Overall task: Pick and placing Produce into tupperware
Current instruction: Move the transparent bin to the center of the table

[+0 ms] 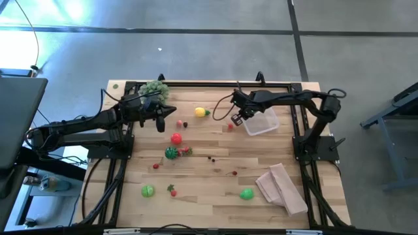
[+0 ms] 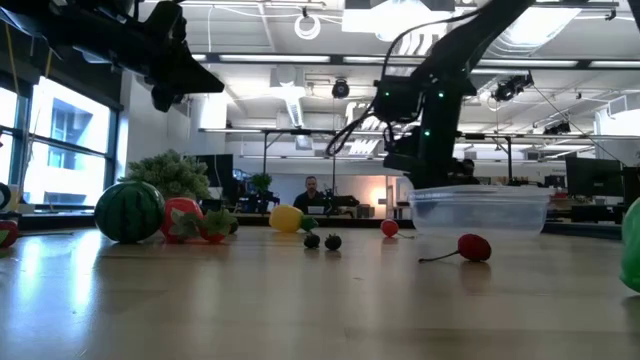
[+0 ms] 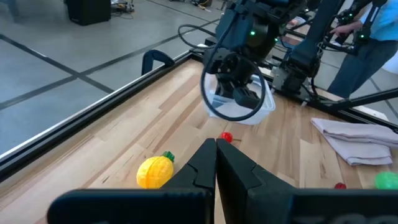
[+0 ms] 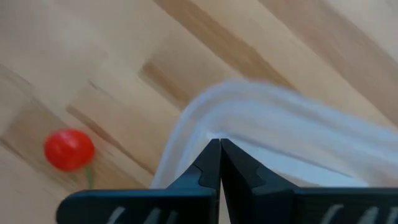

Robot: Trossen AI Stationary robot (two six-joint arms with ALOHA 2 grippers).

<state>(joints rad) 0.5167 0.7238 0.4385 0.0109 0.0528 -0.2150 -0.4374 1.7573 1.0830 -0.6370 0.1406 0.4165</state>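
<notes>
My right pincer (image 1: 239, 119) clenched, empty, angled down over tupperware (image 1: 262, 122) rim at desk (image 1: 215, 189) rear right. My left pincer (image 1: 161, 124) clenched, raised above scattered produce (image 1: 176, 138), arm reaching inward.

- Strong daylight glares off the grey concrete floor (image 1: 72, 13) at the high view's top left corner.
- In the low view, ceiling strip lights and bright windows at left backlight the scene; the pale wooden tabletop (image 2: 300, 300) carries a soft sheen.
- The right wrist view is blurred: clear plastic container rim (image 4: 280, 124) and small red fruit (image 4: 68, 149) look smeared.
</notes>
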